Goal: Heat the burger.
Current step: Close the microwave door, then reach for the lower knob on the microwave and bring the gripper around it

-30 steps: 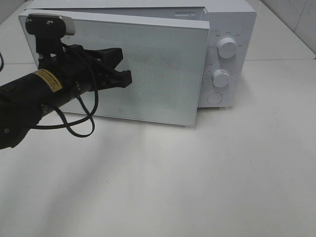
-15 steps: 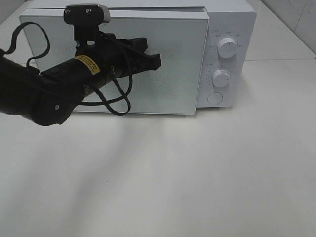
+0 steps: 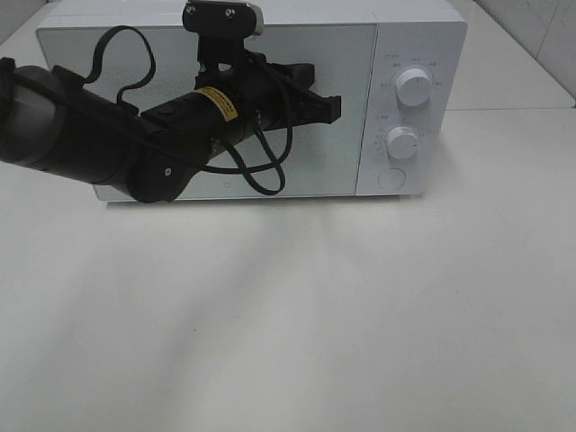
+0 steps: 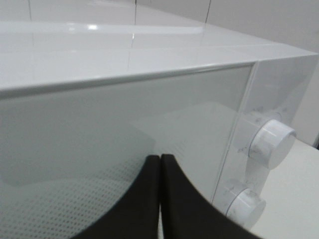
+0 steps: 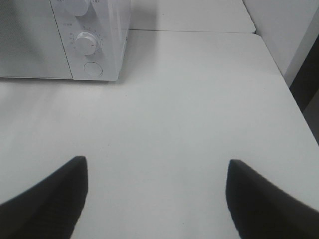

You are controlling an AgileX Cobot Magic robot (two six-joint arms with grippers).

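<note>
The burger is not in view in any frame. The white microwave (image 3: 409, 36) stands at the back of the table with its frosted glass door (image 3: 337, 162) flush against the body. My left gripper (image 3: 335, 108) is shut with nothing in it, and its tips are at the door's upper right part, near the control panel. In the left wrist view the two black fingers (image 4: 160, 158) are pressed together against the door glass (image 4: 75, 149). My right gripper (image 5: 157, 167) is open and empty over the bare table, right of the microwave (image 5: 107, 30).
The control panel carries two knobs (image 3: 413, 86) (image 3: 402, 142) and a round button (image 3: 391, 179). The knobs also show in the left wrist view (image 4: 271, 144). The white table (image 3: 360, 315) stretches in front. A table seam and edge lie at the right (image 5: 271, 59).
The microwave door swung from half open to fully shut. My left arm moved right and back along with it, its shut gripper staying at the door.
</note>
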